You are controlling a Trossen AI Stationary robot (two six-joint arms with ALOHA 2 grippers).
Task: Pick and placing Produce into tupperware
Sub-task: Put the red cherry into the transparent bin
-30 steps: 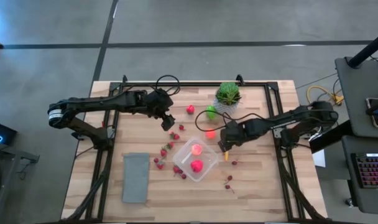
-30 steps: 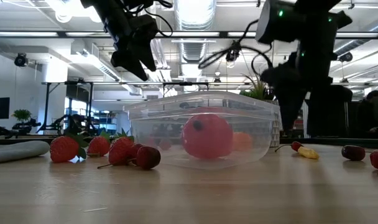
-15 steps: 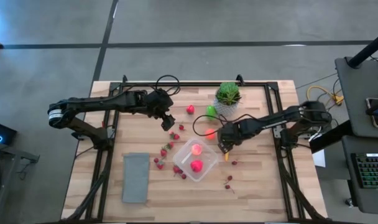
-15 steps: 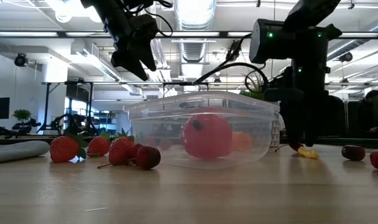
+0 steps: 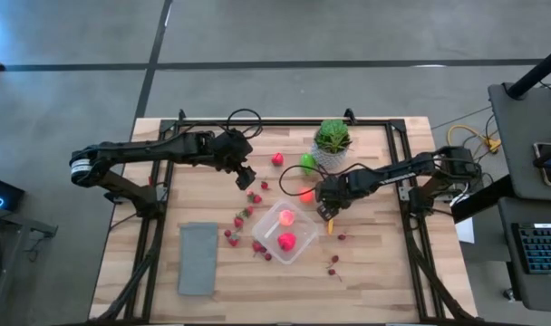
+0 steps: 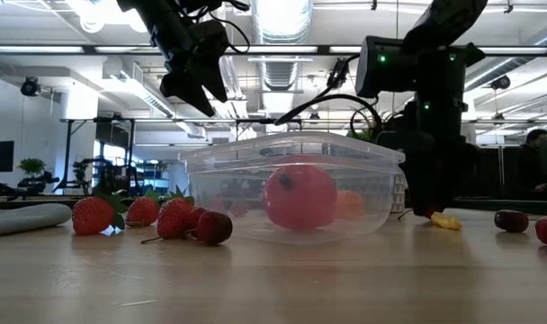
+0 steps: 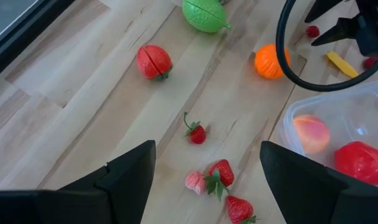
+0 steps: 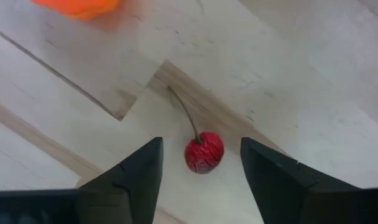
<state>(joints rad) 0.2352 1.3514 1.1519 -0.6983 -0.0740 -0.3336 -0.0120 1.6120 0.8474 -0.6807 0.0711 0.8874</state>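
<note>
Right tool (image 8: 200,165): low on the surface (image 5: 384,263) just beside the tupperware (image 5: 285,231), fingers (image 8: 136,171) spread to either side of a small red cherry (image 8: 204,152), not touching it. Cherry lies loose on the wood, stem (image 8: 183,112) pointing away from the tool.

Left tool (image 5: 245,176): hangs spread and empty above the scattered strawberries (image 5: 255,196), waiting.

Tupperware contents: one pink piece (image 5: 287,217), one red piece (image 5: 287,241). Orange piece (image 5: 306,194), green piece (image 5: 307,163) and a yellow piece (image 5: 330,226) lie outside it, near the right tool.

Risks, as I judge them:
- Cherry is round and smooth; if the fingers meet it off-centre it may squirt out and roll.
- Pinching the thin stem alone would let the fruit swing or drop on the lift.
- Tool stands close to the tupperware wall; a sideways drift could nudge the light box and shift it.
- Yellow piece close by could be knocked away.
</note>
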